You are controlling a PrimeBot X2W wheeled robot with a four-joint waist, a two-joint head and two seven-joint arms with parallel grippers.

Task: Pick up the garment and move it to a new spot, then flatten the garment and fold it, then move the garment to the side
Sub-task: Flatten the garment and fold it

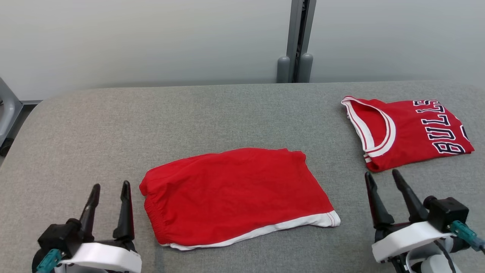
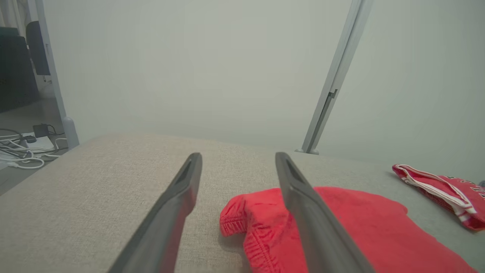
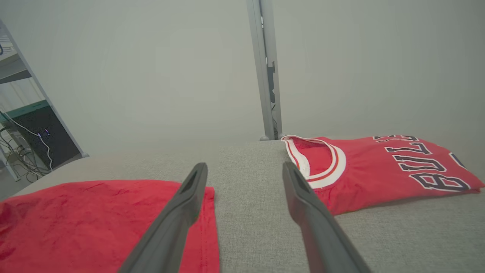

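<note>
1. Shorts (image 1: 238, 193), red with a white hem, lie folded flat at the middle of the grey table (image 1: 113, 125).
2. Left jaws stand spread and empty, just beside the shorts' elastic waistband.
3. Right jaws, also spread and empty, point between the shorts' hem corner and a folded jersey (image 1: 409, 132).
4. Jersey, red with "BULLS" lettering, lies near the table's right edge, apart from the shorts.
</note>
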